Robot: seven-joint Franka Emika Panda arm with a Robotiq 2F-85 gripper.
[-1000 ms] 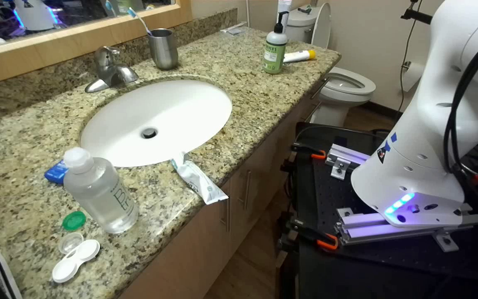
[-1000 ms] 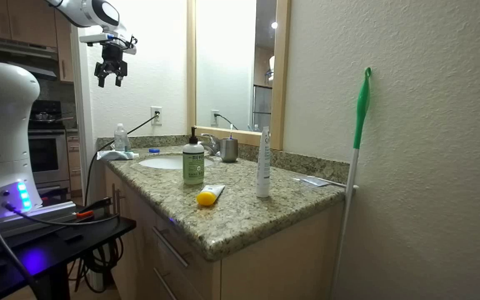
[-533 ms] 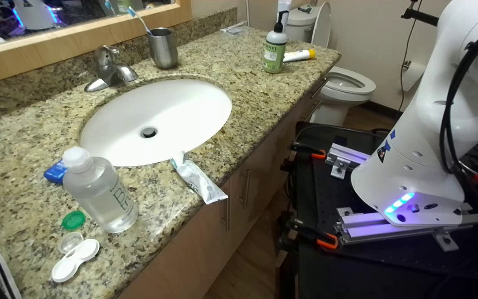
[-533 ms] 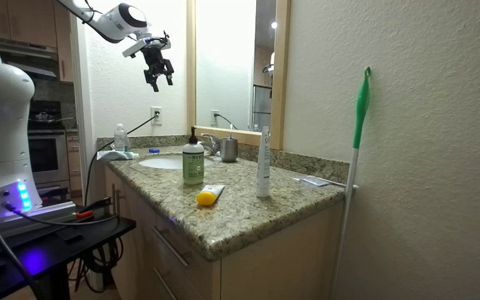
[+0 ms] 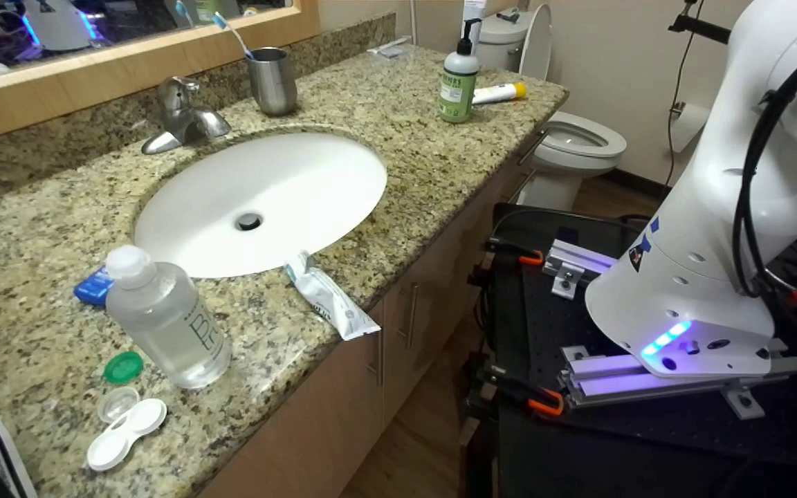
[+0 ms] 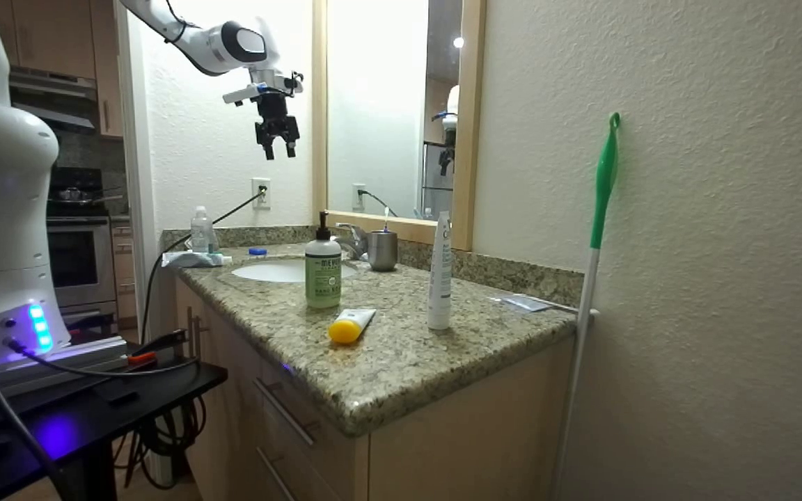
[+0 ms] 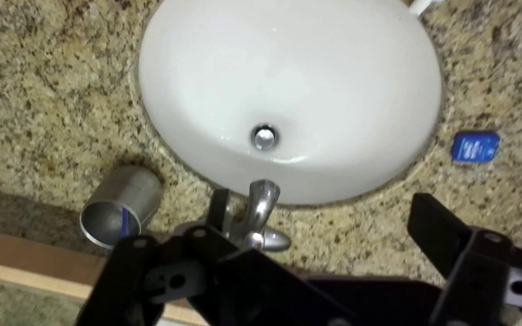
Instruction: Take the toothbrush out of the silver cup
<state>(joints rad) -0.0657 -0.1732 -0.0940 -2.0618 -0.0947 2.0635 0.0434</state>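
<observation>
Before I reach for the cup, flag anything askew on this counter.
The white tube by the sink looks precarious: its flat end juts past the front of the counter, so it might get knocked off.

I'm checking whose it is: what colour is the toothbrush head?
The toothbrush head is light blue, seen best in an exterior view.

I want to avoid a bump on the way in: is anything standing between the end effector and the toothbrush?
Nothing visible stands between the open end effector and the toothbrush in the silver cup. The faucet stands beside the cup, apart from it, so a low approach might meet it.
</observation>
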